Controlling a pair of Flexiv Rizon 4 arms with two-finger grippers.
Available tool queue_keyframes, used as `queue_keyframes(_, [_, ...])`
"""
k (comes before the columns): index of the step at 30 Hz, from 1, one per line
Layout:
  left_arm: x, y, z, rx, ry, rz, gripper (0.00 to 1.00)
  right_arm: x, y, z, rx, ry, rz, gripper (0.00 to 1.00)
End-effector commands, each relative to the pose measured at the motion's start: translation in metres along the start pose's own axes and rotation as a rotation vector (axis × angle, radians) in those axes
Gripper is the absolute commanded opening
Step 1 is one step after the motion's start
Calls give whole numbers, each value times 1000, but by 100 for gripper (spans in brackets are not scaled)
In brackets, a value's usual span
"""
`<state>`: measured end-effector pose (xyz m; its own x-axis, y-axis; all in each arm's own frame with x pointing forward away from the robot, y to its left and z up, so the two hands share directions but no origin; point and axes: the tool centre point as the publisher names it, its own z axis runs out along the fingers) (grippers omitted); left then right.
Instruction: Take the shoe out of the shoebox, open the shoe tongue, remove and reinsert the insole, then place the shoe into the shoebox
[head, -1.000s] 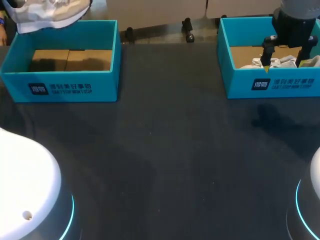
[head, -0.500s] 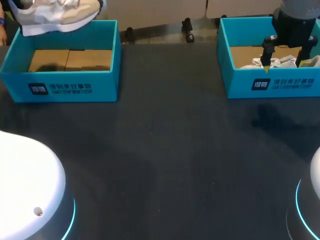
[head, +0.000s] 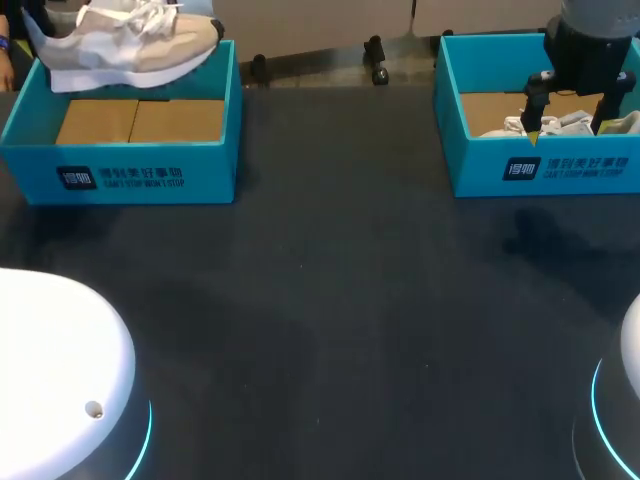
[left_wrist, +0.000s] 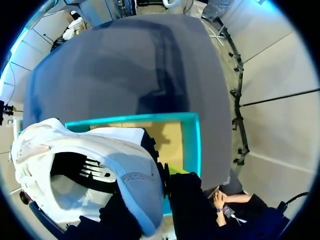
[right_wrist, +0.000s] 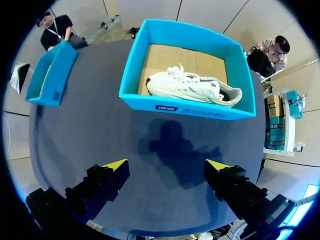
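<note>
Overhead, the beige shoe (head: 130, 45) is hanging in the air above the far wall of the left shoebox (head: 120, 175), sole downward, with its toe pointing right towards the box's far right corner and its heel at the left. The left gripper (left_wrist: 152, 192) is clamping the shoe: in the left wrist view the dark fingers are sitting on either side of the pale blue collar, and one yellow tip is peeking out just beside it. Beneath the shoe, in that same view, the teal rim and brown cardboard floor of the left shoebox are showing, so the shoe is being held over the box rather than resting in it. From above, the gripper itself is partly in view behind the shoe's heel.

At the far right of the table (head: 340, 300), the right shoebox (head: 540, 170) is standing well apart from the left one. The right gripper (head: 570, 118) is hanging above the table in front of this box, fingers pointing downward and spread wide, with nothing between them. In the right wrist view its two yellow tips are standing far apart over the dark tabletop, nearer than the box. A white shoe (right_wrist: 192, 87) is lying on its sole inside the right shoebox, stretching across the cardboard floor close to the near wall.
</note>
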<state>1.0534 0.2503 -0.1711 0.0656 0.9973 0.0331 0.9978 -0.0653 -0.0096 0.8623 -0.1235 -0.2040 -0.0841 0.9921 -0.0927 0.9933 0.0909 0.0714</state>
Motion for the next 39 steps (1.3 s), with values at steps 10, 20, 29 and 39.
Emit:
queue_keyframes(10, [-25,-51,-10,-88,25,9,0,0,-1,1,-2,2,0,100])
queue_keyframes(20, [-46,-79,-7,-64,55,27,0,0,-1,1,-2,2,0,100])
queue_keyframes(29, [-72,-112,-6,-41,95,11,0,0,-1,1,-2,2,0,100])
queue_keyframes(39, [-105,-157,-7,-61,132,14,0,0,-1,1,-2,2,0,100])
